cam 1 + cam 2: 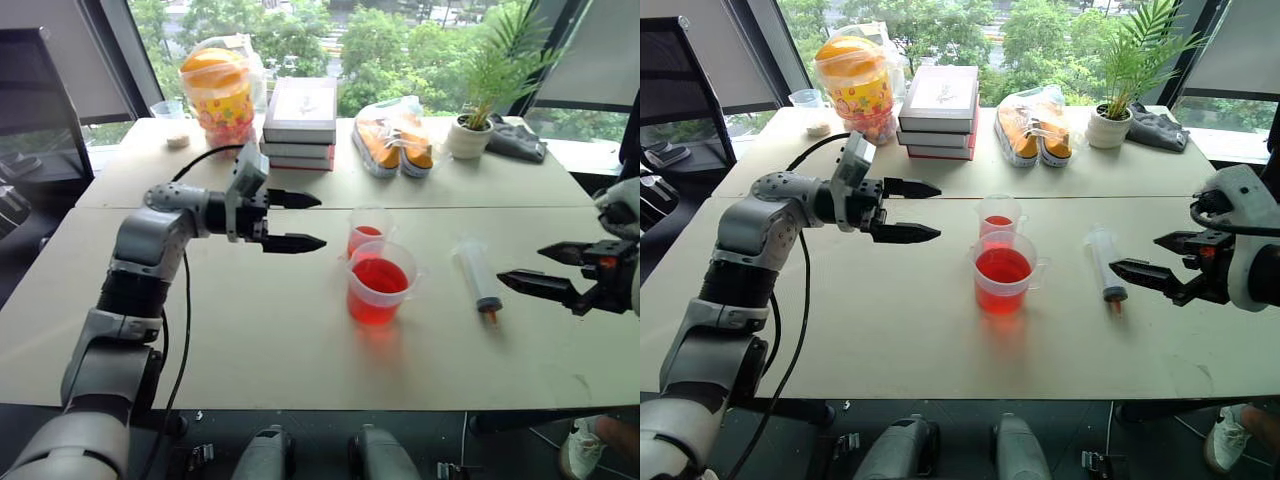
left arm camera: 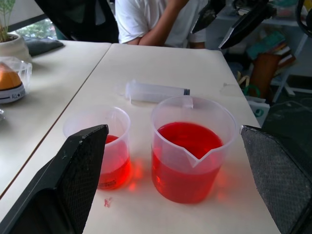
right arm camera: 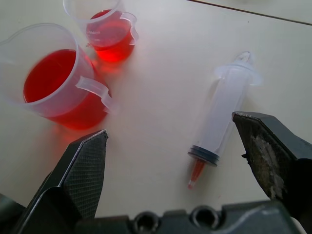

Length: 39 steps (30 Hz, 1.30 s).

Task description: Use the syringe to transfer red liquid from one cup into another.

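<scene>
The syringe [image 1: 476, 272] lies flat on the table, its orange-red tip toward the near edge, to the right of both cups. The wider beaker [image 1: 381, 283] with handle and lip holds red liquid [image 2: 189, 139] about half way up. Just behind it stands the smaller cup [image 1: 367, 232] with a shallow layer of red liquid. My left gripper [image 1: 318, 221] hovers open to the left of the cups, pointing at them. Off to the syringe's right, my right gripper [image 1: 520, 264] hangs open above the table, its fingers [image 3: 83, 170] apart, with the syringe [image 3: 225, 117] ahead of them and untouched.
At the back stand a stack of books [image 1: 300, 122], a colourful snack jar [image 1: 218, 92], a bag of orange items [image 1: 395, 135], a potted plant [image 1: 472, 125] and a dark cloth [image 1: 518, 140]. A person in a white shirt [image 2: 146, 19] is beyond the table's right end.
</scene>
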Each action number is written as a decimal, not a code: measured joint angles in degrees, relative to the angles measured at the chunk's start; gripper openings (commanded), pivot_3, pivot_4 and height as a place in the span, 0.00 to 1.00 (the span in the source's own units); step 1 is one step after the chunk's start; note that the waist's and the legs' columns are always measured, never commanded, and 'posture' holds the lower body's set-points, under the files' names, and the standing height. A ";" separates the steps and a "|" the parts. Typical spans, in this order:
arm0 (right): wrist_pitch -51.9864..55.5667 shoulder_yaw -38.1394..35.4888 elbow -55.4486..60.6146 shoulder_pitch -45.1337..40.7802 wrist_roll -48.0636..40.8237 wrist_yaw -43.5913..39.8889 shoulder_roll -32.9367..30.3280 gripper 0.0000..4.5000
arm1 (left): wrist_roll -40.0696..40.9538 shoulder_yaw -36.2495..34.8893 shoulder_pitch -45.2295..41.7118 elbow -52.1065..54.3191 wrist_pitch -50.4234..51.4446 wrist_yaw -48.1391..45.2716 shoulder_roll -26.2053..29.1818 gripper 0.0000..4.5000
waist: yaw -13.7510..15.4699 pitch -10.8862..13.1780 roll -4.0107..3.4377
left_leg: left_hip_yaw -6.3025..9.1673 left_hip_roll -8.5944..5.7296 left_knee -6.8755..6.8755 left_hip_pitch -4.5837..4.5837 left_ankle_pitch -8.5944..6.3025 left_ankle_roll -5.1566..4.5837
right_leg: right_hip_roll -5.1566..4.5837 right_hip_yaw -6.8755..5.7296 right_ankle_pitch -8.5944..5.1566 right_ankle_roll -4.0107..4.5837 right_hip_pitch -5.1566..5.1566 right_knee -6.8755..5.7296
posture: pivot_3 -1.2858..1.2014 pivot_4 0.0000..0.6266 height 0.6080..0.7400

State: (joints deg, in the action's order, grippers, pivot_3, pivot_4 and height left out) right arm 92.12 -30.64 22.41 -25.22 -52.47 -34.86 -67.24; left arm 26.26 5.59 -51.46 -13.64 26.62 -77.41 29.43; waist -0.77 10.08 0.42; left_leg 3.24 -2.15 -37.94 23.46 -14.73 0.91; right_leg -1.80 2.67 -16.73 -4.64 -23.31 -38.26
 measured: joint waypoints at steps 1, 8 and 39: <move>0.00 3.69 -4.91 -3.71 -0.10 0.99 0.14 1.00 | -0.13 0.20 -0.47 -0.46 -0.66 -0.08 -0.51 1.00 | -0.05 0.00 0.00 | -0.02 0.00 -0.02 -0.02 0.00 0.00 | -0.01 0.01 0.01 0.01 0.04 0.03 | 0.52 0.24 1.00; -0.61 26.52 -31.28 -21.75 9.15 5.33 5.61 1.00 | -1.84 0.52 -1.16 -3.64 -3.80 -0.21 -2.83 1.00 | -0.12 0.00 -0.03 | -0.08 0.01 0.19 0.15 -0.02 -0.03 | 0.01 0.05 0.02 0.01 -0.24 0.09 | 0.52 0.24 1.00; -26.98 55.15 -67.03 -38.01 49.93 -20.67 19.77 0.33 | -2.02 0.44 2.13 1.01 -3.48 2.93 -1.57 1.00 | 0.00 -0.01 -0.09 | -0.12 -0.03 -0.18 0.97 0.03 0.04 | 0.09 0.07 0.12 -0.14 -1.17 -0.44 | 0.52 0.24 1.00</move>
State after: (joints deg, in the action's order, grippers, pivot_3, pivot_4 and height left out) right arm 65.14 24.51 -44.62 -63.23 -2.55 -55.53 -47.47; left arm 24.23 6.03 -49.33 -12.63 23.15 -74.48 27.86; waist -0.77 10.07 0.33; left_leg 3.12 -2.17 -38.13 24.43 -14.70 0.95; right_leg -1.71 2.74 -16.62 -4.79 -24.48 -38.70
